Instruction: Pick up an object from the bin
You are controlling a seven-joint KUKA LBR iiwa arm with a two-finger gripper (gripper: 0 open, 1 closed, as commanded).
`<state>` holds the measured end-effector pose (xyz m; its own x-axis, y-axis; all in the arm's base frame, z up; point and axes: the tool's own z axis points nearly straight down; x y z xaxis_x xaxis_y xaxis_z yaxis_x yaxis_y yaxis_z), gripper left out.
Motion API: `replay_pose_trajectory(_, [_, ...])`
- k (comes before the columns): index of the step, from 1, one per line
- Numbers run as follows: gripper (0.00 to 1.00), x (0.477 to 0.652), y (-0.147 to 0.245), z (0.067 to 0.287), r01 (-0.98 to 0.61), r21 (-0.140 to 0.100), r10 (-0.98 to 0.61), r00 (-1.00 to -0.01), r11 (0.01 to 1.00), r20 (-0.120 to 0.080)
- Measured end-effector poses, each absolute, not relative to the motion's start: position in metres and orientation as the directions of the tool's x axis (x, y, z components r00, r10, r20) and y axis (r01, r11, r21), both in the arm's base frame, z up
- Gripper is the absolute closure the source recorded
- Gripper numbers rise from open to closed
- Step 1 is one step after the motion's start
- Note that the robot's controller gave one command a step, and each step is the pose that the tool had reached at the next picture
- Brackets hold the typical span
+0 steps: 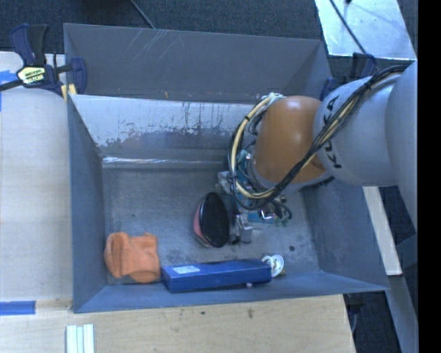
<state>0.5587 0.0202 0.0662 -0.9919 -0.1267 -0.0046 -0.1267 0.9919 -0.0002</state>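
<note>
- A long blue box [217, 275] lies flat along the near wall of the bin [198, 65]. It sits pressed into the corner where the floor meets the slope. A small white cap [273, 265] sits at its right end.
- To the left of the box, touching its end, a crumpled orange cloth [132, 256] is slumped in the near left corner. Things probably gather along this wall because the sloped sides let them slide down to it.
- Further in, near the middle of the floor, a dark oval thing [212, 220] with a reddish edge lies on its own. It is apart from the box and well apart from the cloth, so nothing crowds it on the left or far side.
- The end effector [242, 226] is low over the floor at the right edge of that oval thing, which looks the likeliest one to pick. Whether it is apart, together or clamped on anything cannot be told, since the wrist hides it from above.
- Above it are the orange cover [287, 138] and looped cables [242, 145], which block the view of the contact.
- The far floor is bare up to the scratched back wall.
</note>
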Motion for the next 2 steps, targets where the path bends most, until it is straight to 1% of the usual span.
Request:
replay_pose_trajectory(1, [1.00,0.5221,0.0626,0.0701,-0.321,0.001,-0.321,-0.947,0.947,-0.003])
replay_pose_trajectory(2, [1.00,0.5222,0.0625,0.0701,-0.321,0.000,-0.321,-0.947,0.947,-0.003])
